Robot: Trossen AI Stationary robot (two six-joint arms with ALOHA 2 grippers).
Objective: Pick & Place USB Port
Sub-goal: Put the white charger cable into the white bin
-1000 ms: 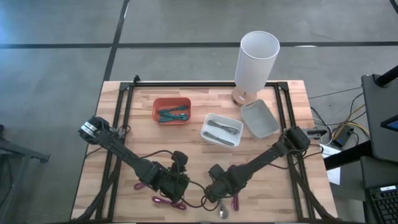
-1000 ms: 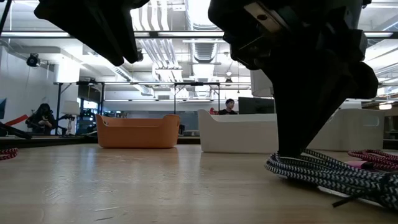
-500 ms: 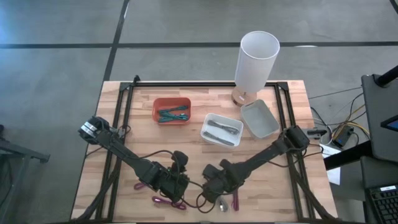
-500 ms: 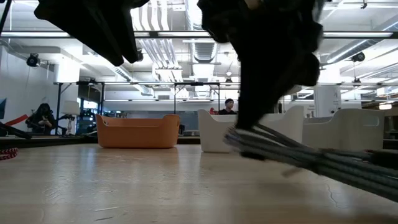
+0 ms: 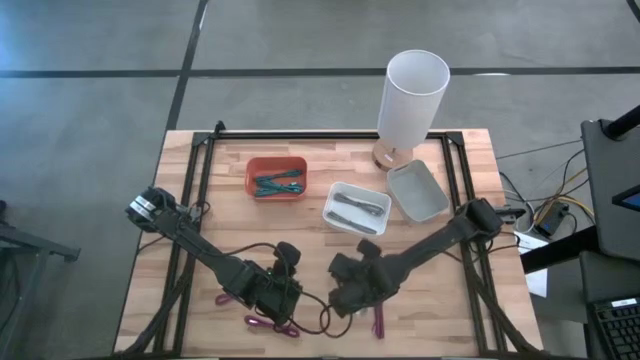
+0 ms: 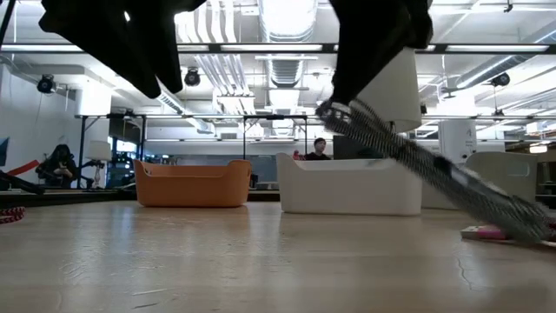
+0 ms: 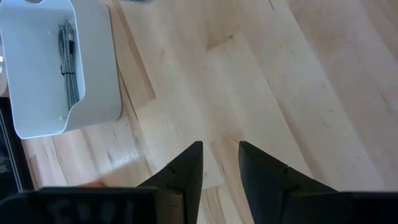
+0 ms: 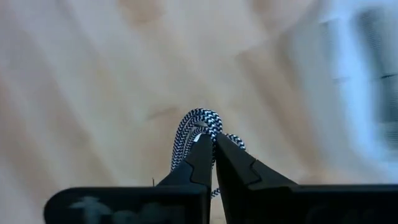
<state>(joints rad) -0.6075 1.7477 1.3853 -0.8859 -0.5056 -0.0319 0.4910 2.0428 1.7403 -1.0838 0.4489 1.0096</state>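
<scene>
Near the front edge of the light wooden desk point(image 5: 320, 210), both dark arms are bent low with their ends close together. The right gripper point(image 8: 210, 144) has its fingers pinched together on a coiled black-and-white braided USB cable point(image 8: 198, 123), the loops bunched just past the fingertips. From table height that cable point(image 6: 417, 165) hangs clear of the desk, slanting down from the gripper toward the wood at the right. From above, the right gripper point(image 5: 348, 297) sits just in front of the white rectangular tray point(image 5: 357, 209) at the middle of the desk, and that tray already holds two grey cables.

Beside it, the left gripper point(image 5: 283, 290) hovers over bare wood with its two fingers point(image 7: 186, 167) standing slightly apart and nothing between them. Its wrist camera looks past them at the white tray point(image 7: 93, 93), where a braided cable point(image 7: 70, 68) lies inside.

Farther back on the desk sits an orange rectangular bin point(image 5: 277, 177) with teal cables in it. A second, empty white tray point(image 5: 418, 190) lies at an angle on the right side, and a tall white cylinder point(image 5: 412, 105) stands at the back edge behind it. Three pink cables lie on the wood at the front: two by the left arm, another point(image 5: 379, 323) just right of the right gripper. Beyond the desk, a person point(image 6: 322, 149) sits far off in the room.
</scene>
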